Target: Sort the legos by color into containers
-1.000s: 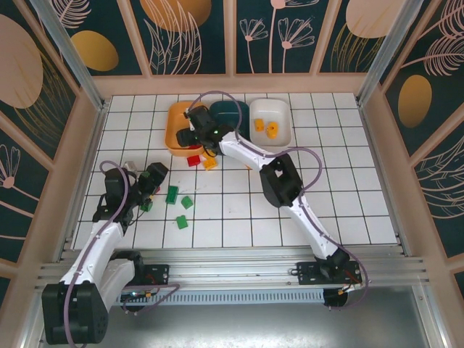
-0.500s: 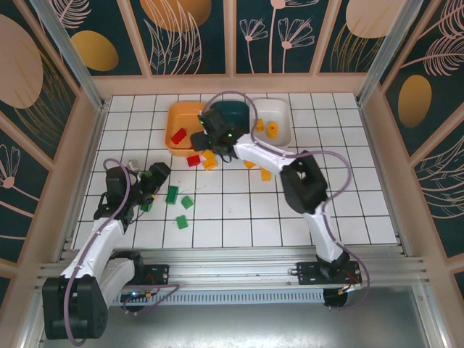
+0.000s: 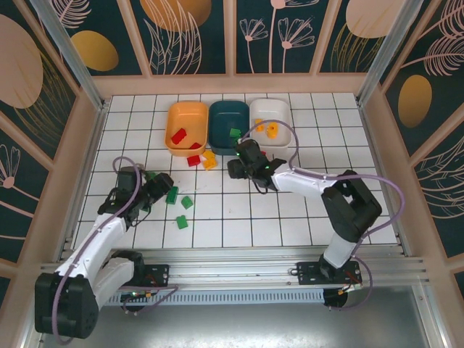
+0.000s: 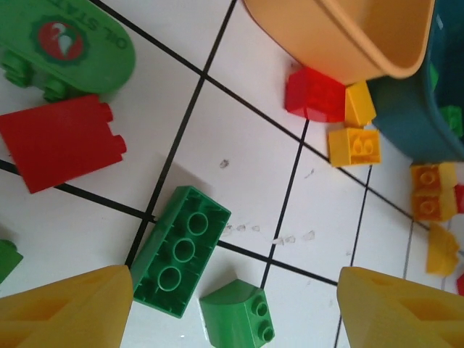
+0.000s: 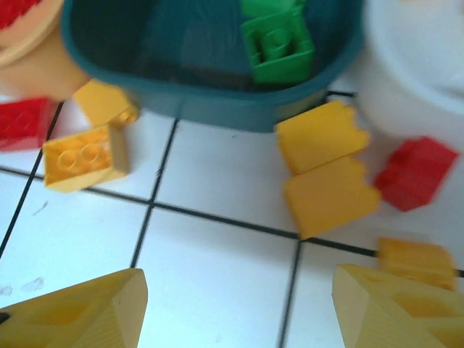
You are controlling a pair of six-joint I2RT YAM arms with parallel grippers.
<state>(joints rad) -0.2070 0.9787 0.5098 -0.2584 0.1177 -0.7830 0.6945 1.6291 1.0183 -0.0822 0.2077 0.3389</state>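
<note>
The left gripper (image 4: 232,308) hangs with fingers spread and empty over the long green brick (image 4: 181,250). The brick lies at the lower left of the wrist view, close by the left finger, its long axis slanting from lower left to upper right. That arm looks the nearer one for it. The teal tray (image 3: 221,119) sits at upper centre of the overhead view. The right gripper (image 5: 239,308), likewise spread and empty, faces two yellow bricks (image 5: 322,170) up and right of its gap.

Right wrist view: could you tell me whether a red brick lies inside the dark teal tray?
No, the bricks inside the dark teal tray are green; a red brick lies outside it.
</note>
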